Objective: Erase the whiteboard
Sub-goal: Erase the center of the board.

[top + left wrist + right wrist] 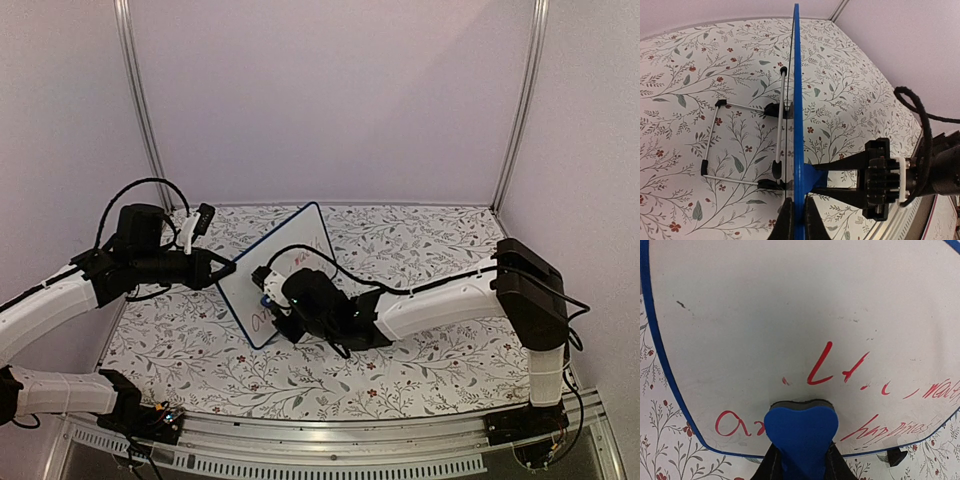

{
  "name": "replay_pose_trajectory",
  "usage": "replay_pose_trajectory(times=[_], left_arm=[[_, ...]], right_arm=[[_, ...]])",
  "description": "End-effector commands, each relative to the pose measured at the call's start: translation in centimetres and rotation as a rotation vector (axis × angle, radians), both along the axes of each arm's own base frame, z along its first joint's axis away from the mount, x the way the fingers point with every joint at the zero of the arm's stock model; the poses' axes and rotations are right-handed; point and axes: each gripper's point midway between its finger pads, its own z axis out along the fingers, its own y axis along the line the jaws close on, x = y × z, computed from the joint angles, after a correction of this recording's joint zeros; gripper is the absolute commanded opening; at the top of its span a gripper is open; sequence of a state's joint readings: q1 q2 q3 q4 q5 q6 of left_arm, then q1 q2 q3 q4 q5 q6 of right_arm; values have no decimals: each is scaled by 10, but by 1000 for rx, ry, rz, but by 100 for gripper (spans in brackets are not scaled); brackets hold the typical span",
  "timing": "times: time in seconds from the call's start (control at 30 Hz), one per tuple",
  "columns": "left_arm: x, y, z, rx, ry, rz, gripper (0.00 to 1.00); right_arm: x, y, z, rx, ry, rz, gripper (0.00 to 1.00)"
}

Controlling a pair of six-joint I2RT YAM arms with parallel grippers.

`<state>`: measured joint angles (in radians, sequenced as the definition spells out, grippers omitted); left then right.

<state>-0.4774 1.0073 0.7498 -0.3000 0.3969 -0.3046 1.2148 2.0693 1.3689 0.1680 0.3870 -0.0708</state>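
Top external view: the whiteboard (288, 238) stands tilted on edge at the centre-left of the table (430, 235), its written face turned toward the right arm. Red handwriting (300, 258) shows on that face. In the right wrist view the whiteboard (790, 305) fills most of the picture. Its upper part is nearly clean apart from a few small dark specks, and red handwriting (820, 365) runs across the lower half and off to the right. A blue eraser (800, 432) presses its grey pad against the lower part of the face, just beside a red looped letter. The right gripper (801, 467) is clamped on the eraser from both sides.

In the left wrist view the whiteboard (796, 100) appears edge-on as a thin blue line. The left gripper (797, 217) is clamped on that near edge, one finger on each face. Behind the board a wire stand (715, 140) with black feet rests on the floral tablecloth (685, 60). On the other side the right gripper (832, 182) holds the eraser (812, 177) against the face.

From above, the left gripper (228, 268) meets the board's left edge and the right gripper (268, 290) is at its lower face.
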Motion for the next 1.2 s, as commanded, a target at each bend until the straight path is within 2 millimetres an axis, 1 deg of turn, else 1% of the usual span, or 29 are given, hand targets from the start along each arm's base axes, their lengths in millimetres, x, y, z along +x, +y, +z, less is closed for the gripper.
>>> replay_pose_trajectory(times=[0.0,0.13,0.27,0.37,0.47,0.53,0.7,0.87,0.97,1.03,1.1,1.17], left_arm=[[-7,-11,16,-62,-36,-62,0],[-7,-10,15,-61,-32,-62,0],[-7,-10,16,-60,-37,-58,0],[-7,-10,15,-59,-32,-59,0],[-7,-10,16,-59,-38,-57,0],[-7,-10,15,-59,-35,-59,0],[-7,-10,16,-60,-36,-58,0],[-7,-10,16,-60,-36,-58,0],[-7,-10,15,-60,-33,-60,0],[-7,-10,16,-61,-33,-60,0],[-7,-10,15,-60,-32,-59,0],[-7,-10,15,-60,-33,-58,0]], right_arm=[[19,-3,27,58,-25,-46,16],[34,2,54,98,-66,-51,16],[42,9,77,123,-106,-43,16],[41,13,83,137,-105,-21,16],[36,16,77,140,-80,5,16],[31,15,69,141,-54,15,16],[16,15,40,111,6,49,16],[6,10,14,88,55,53,16],[2,10,10,85,63,56,16],[1,11,12,87,61,57,15],[0,15,18,98,55,60,16],[0,19,29,114,39,64,16]])
